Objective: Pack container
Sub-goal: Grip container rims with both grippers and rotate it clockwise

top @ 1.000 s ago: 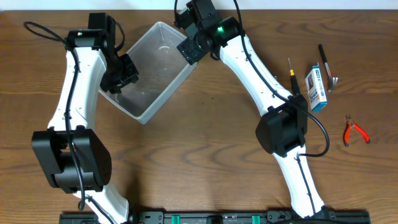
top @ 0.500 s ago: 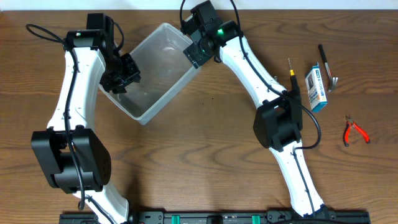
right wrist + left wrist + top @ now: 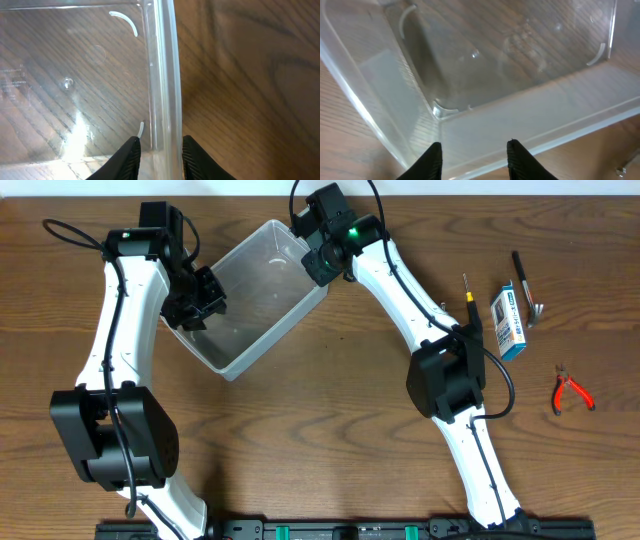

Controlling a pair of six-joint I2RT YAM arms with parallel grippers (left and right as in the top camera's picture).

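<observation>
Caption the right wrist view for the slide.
Right tool straddles the clear container at its rim, one finger inside, one outside, wooden table beneath.

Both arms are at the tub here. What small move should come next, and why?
Probably slide the container with both arms together, once the left grip is sure. The right gripper pinches one wall between its fingers, how tightly the left gripper holds another, if at all, is unclear, and the container lies askew and empty.

Container showing clear, colourless between jaws; right fingers showing black; table running brown wood-grain beneath; pliers showing red far off to the right.
</observation>
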